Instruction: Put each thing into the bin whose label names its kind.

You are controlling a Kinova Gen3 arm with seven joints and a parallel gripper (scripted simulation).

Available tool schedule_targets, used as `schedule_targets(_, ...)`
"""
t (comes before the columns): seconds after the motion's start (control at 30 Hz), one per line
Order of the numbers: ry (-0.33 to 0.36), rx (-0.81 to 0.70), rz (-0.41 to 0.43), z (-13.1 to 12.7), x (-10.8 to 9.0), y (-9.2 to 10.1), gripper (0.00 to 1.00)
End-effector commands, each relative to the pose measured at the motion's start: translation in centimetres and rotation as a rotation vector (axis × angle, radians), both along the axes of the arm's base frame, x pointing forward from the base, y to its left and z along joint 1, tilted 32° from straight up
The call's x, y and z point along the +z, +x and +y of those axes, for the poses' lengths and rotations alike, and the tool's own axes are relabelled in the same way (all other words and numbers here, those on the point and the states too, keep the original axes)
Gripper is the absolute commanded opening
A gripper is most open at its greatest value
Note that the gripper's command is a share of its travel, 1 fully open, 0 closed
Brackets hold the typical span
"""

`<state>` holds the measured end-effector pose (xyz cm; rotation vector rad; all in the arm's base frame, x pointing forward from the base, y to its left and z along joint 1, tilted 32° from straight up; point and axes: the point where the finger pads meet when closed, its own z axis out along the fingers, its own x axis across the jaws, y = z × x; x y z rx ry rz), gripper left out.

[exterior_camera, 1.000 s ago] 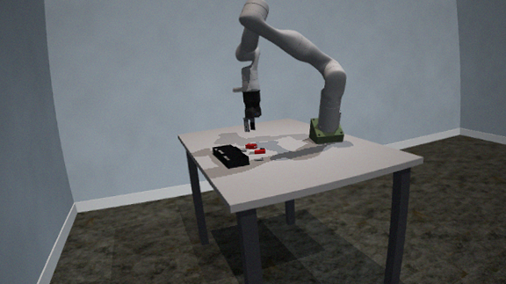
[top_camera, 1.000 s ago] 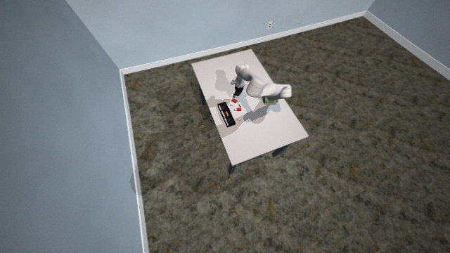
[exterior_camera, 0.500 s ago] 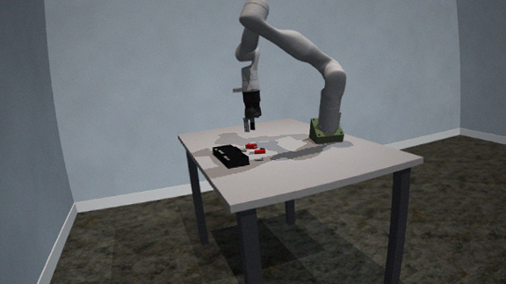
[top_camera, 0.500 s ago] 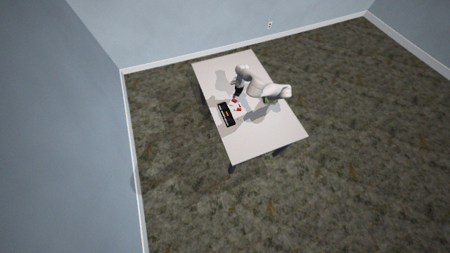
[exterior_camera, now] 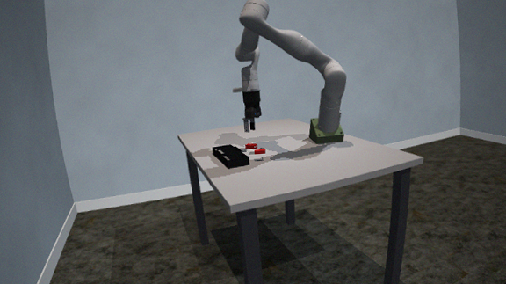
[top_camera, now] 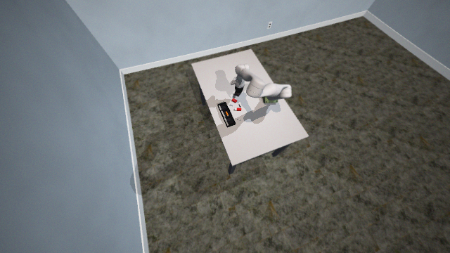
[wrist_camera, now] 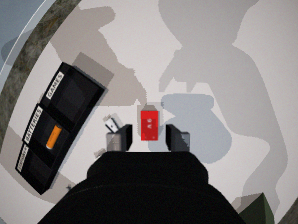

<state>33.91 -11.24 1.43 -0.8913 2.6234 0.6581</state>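
Even, dim light; soft overlapping arm shadows; fisheye-curved, blurry wrist view.

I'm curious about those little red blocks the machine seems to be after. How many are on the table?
2. One red block lies right below the open gripper; the other lies nearer the black bin. More could be hidden under the arm.
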Motion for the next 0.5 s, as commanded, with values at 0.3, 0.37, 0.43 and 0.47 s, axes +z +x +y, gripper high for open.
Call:
schedule_targets(0.3, -0.002, 0.002, -0.003, 1.5, -2.2, 0.3, 0.80)
schedule_targets(0.37, -0.002, 0.001, -0.003, 1.8, -2.8, 0.3, 0.80)
schedule_targets(0.43, -0.002, 0.000, -0.003, 2.2, -3.6, 0.4, 0.80)
schedule_targets(0.47, -0.002, 0.000, -0.003, 2.4, -3.9, 0.4, 0.80)
